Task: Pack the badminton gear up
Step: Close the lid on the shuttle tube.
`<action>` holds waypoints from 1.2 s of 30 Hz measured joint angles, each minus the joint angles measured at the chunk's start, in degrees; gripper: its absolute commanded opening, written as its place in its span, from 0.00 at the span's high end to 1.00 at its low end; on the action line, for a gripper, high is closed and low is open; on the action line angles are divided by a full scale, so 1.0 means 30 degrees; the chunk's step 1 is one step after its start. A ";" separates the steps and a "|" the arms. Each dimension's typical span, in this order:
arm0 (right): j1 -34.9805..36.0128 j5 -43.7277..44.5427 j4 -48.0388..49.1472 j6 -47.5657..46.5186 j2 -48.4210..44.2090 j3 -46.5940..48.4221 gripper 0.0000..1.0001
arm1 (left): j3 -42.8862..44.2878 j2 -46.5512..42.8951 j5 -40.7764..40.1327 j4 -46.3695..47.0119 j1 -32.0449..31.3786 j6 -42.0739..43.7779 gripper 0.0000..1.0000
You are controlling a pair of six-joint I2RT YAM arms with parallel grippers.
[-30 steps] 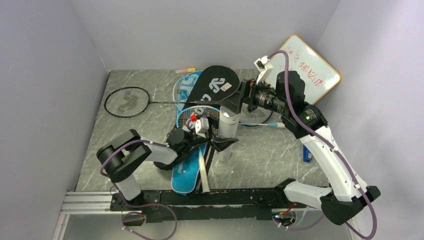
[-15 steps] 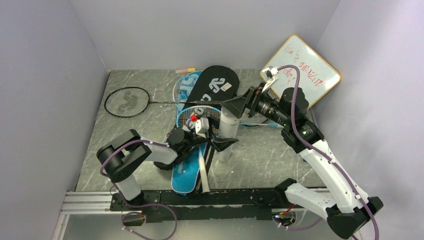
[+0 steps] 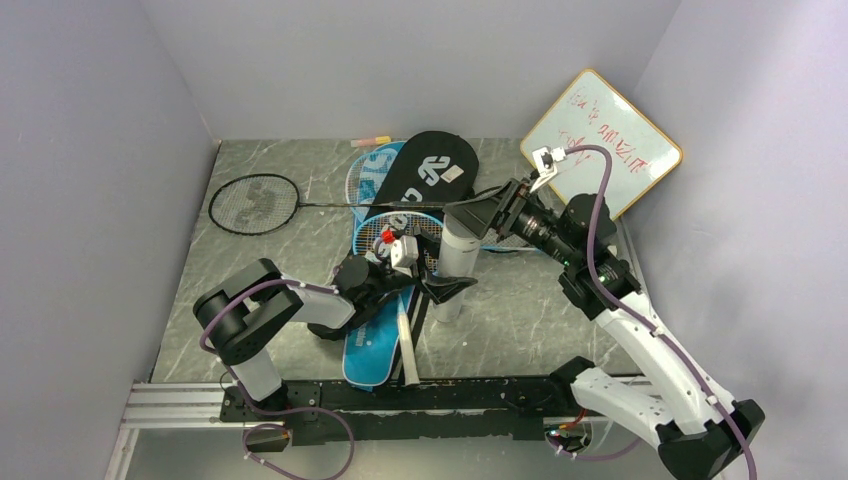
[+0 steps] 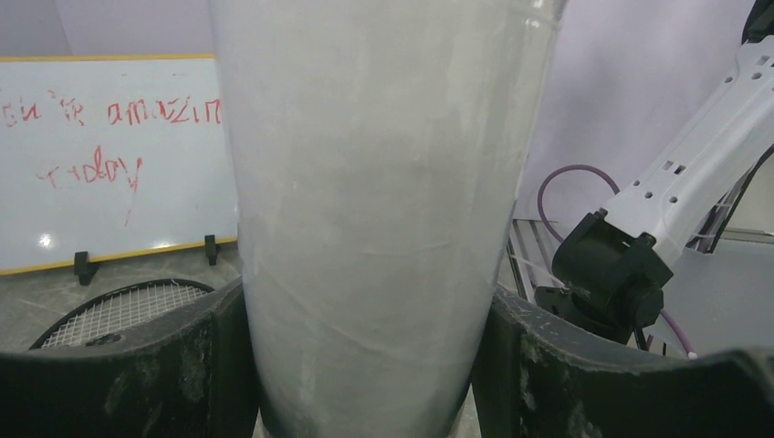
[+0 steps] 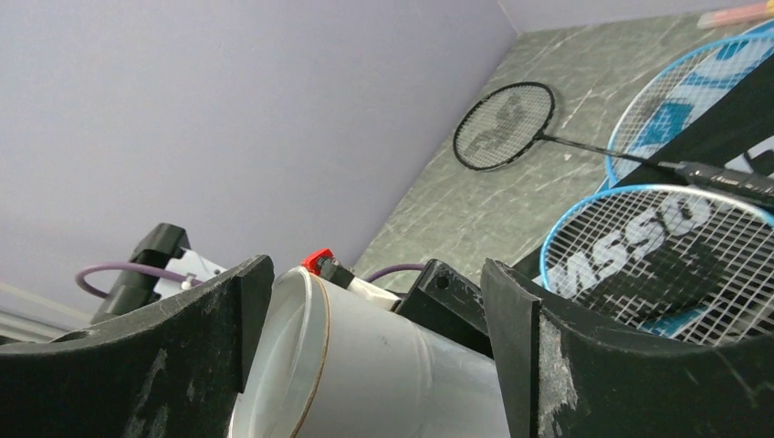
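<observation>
Left fingers (image 4: 137, 374) are closed on the white tube (image 4: 365, 182), one pressed to each side low down, holding it upright near the middle of the surface (image 3: 540, 310). Right fingers (image 5: 137, 365) stand wide apart with nothing clamped. The tube's rim shows between them in the wrist view, but I cannot tell whether they straddle it or sit just short.

None of the other gear is in either grasp. A black-framed racket (image 3: 255, 204) lies flat at the far left, its thin shaft running right toward the black bag (image 3: 435, 170). A light-blue-framed racket (image 3: 375, 230) lies just in front of that bag, partly over the blue bag (image 3: 372, 352), whose near end reaches toward the arm bases. No shuttlecock shows.

The rackets should be light and stiff in the frame, with a slender shaft that would twist in a loose grip. The handle looks the safest place to take hold, or the shaft close to it. The bags look soft and floppy, likely to sag and slide, so an edge by the opening seems the best grasp.

The left arm is folded low, elbow out to the left, forearm running right just above the blue bag. The right arm rises from its base, leans toward the far wall and bends its wrist level, pointing left at the tube's top.
</observation>
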 measured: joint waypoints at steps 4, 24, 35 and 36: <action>0.0022 0.0168 0.0656 0.1712 -0.0488 -0.0882 0.16 | 0.0000 0.0000 0.0146 0.0000 0.0000 0.0007 0.27; -0.0080 0.0153 0.1348 0.7359 0.0073 -0.1800 0.15 | 0.0007 0.0000 0.0189 -0.0051 0.0058 0.0000 0.34; -0.0044 0.3140 -0.6448 0.0532 0.2047 0.5807 0.12 | 0.0007 0.0000 0.0277 -0.0073 0.0051 0.0000 0.36; -0.0051 0.3344 -0.6805 -0.0197 0.2113 0.6594 0.18 | 0.0007 0.0000 0.0277 -0.0073 0.0051 -0.0007 0.36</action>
